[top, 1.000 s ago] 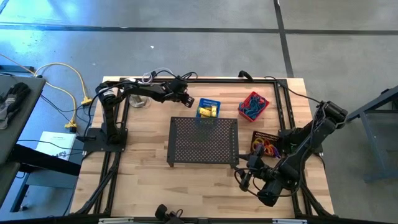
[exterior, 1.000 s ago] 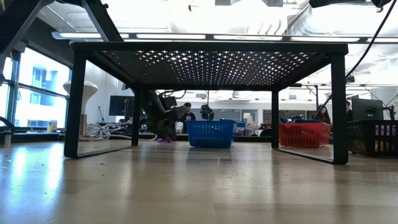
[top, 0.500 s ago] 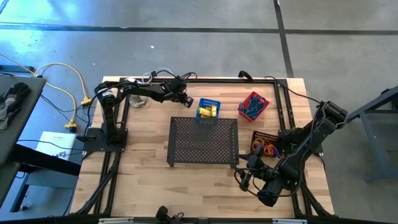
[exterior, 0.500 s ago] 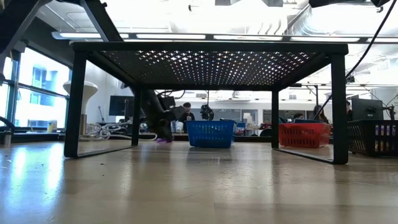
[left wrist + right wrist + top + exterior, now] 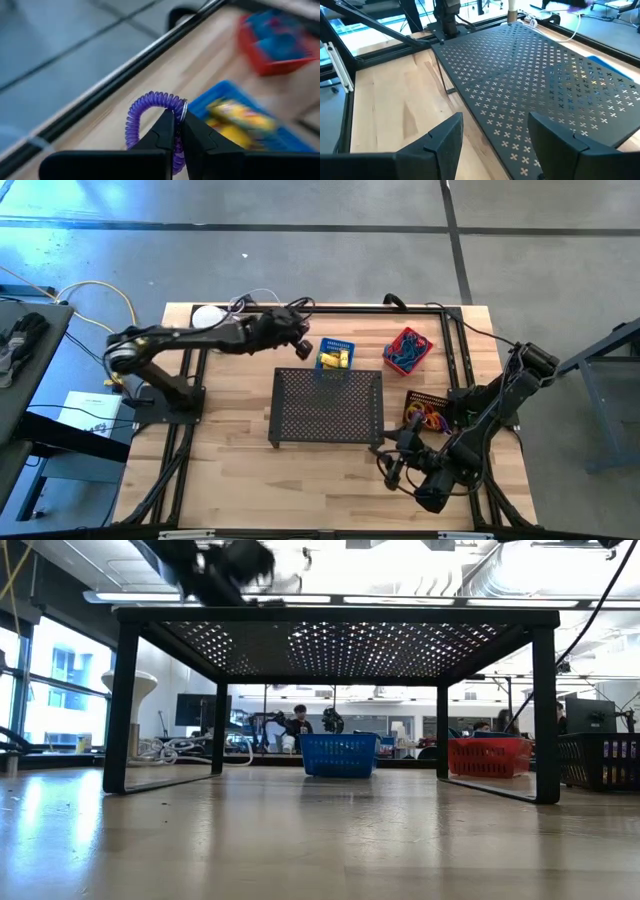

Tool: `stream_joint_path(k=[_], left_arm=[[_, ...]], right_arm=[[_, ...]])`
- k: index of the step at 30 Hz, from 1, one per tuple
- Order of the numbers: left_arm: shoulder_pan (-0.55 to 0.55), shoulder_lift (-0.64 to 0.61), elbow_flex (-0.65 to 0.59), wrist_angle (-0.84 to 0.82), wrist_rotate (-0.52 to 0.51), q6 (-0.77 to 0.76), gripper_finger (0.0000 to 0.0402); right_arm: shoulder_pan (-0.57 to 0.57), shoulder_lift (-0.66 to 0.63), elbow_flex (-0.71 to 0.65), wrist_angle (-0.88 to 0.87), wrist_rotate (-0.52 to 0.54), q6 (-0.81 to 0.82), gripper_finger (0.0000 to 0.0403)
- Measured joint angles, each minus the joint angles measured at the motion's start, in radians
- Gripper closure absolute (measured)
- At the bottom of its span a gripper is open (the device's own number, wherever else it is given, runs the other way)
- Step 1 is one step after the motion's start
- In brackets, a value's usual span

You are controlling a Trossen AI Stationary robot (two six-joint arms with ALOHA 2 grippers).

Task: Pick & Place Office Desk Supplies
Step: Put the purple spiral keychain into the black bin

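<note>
The left gripper (image 5: 175,122) pinches a purple coil ring (image 5: 150,117), lifted clear above the table beside the blue basket (image 5: 336,355), probably for sorting. That basket holds yellow packets (image 5: 333,359); the red basket (image 5: 408,349) holds blue bands. The right gripper (image 5: 495,140) waits spread by the mesh tray (image 5: 328,406).

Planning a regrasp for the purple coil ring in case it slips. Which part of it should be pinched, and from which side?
Pinch across the coil band, not around the whole loop, coming edge-on to its open ring. The purple coil ring is a thin springy arc with a metal ring beside the fingers; the left end effector is shut on that band at one spot. The right end effector waits open near the mesh stand.
</note>
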Motion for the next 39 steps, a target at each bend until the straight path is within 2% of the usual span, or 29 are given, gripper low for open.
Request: stream_joint_path(k=[3,8,10,14,17,22,25,27,31,35,39], left_arm=[[-0.075,-0.088,0.000,0.027,0.060,0.014,0.0394],[-0.222,-0.163,0.002,0.092,0.379,-0.052,0.0394],[-0.298,-0.161,0.002,0.103,0.438,-0.066,0.0394],[-0.464,-0.113,0.001,0.148,0.441,-0.077,0.0394],[-0.594,-0.063,0.001,0.236,0.441,-0.077,0.0394],[-0.752,0.021,0.001,0.416,0.393,-0.016,0.0391],[-0.795,0.058,0.001,0.496,0.370,-0.013,0.0391],[-0.810,0.069,0.001,0.515,0.370,-0.014,0.0390],[-0.820,0.074,0.001,0.523,0.383,-0.049,0.0390],[-0.820,0.074,0.001,0.540,0.443,-0.085,0.0390],[-0.821,0.077,0.001,0.542,0.447,-0.085,0.0389]], right_arm=[[-0.008,0.000,0.000,0.024,0.003,-0.026,0.0192],[-0.031,0.001,0.000,0.058,0.003,-0.076,0.0192],[-0.050,0.009,0.000,0.081,-0.010,-0.084,0.0192],[-0.086,0.046,0.000,0.180,-0.072,-0.196,0.0192],[-0.108,0.099,0.000,0.353,-0.158,-0.377,0.0192],[-0.142,0.190,0.000,0.718,-0.367,-0.731,0.0192],[-0.160,0.233,0.000,0.883,-0.468,-0.869,0.0192],[-0.168,0.247,0.000,0.952,-0.497,-0.925,0.0192],[-0.175,0.248,0.000,0.968,-0.479,-0.959,0.0192],[-0.173,0.248,0.000,0.973,-0.461,-0.967,0.0192],[-0.174,0.248,0.000,1.015,-0.464,-0.970,0.0192]])
